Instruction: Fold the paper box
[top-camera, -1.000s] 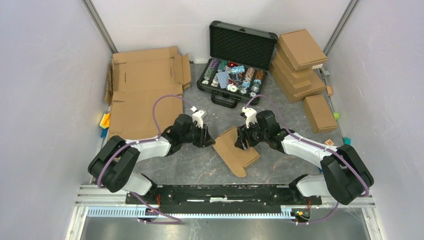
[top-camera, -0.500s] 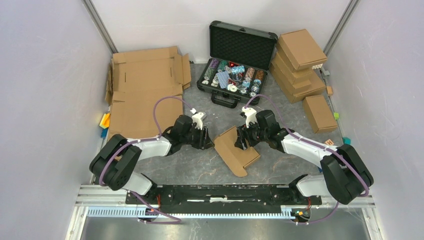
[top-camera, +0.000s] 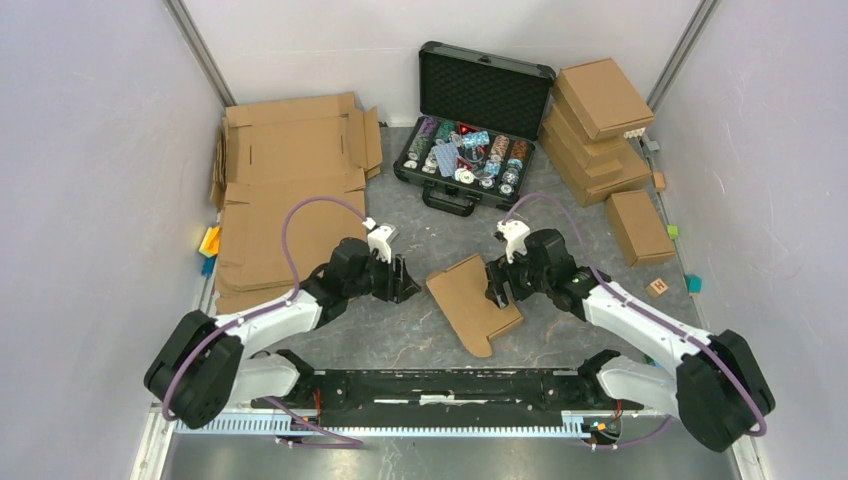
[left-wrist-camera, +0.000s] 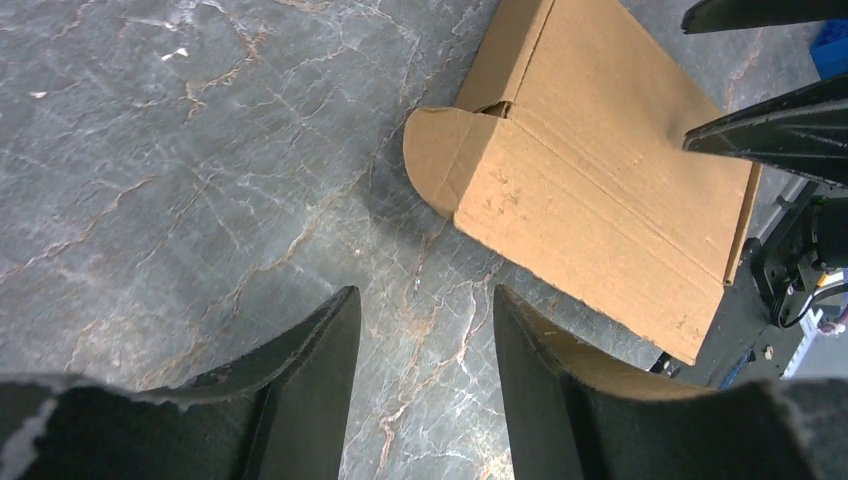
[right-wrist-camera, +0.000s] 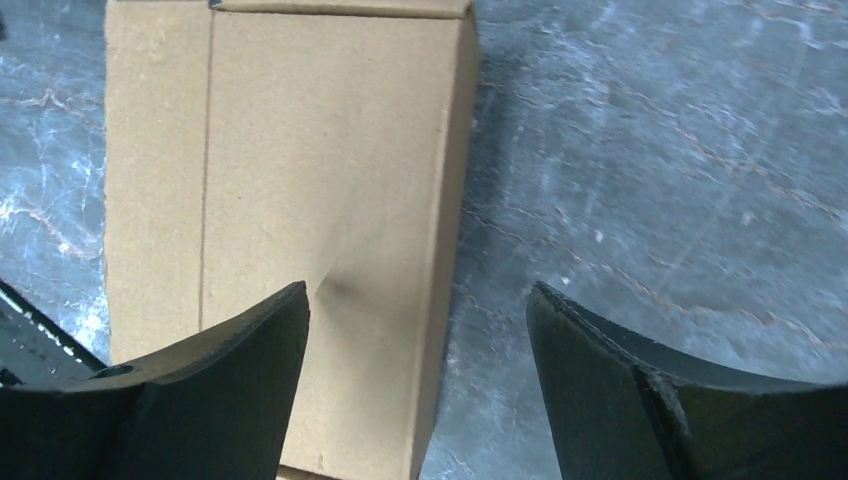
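Observation:
The paper box (top-camera: 470, 300), small and brown with a rounded tab at its near end, lies closed and flat on the grey table between both arms. In the left wrist view the paper box (left-wrist-camera: 600, 190) sits ahead and to the right, apart from my left gripper (left-wrist-camera: 425, 300), which is open over bare table. My left gripper (top-camera: 405, 285) is just left of the box. My right gripper (top-camera: 500, 290) is at the box's right edge. Seen from the right wrist, the right gripper (right-wrist-camera: 418, 295) is open and straddles the long edge of the box (right-wrist-camera: 300, 150), holding nothing.
An open black case (top-camera: 470, 150) of poker chips stands at the back. Large flat cardboard sheets (top-camera: 290, 180) lie back left. Folded boxes (top-camera: 600, 120) are stacked back right, a single one (top-camera: 638, 226) beside them. Small coloured blocks (top-camera: 209, 243) sit by the left wall.
Both grippers have opened wider. The left arm has drawn back to the left, away from the box. The box's raised flap has dropped and the box lies flatter.

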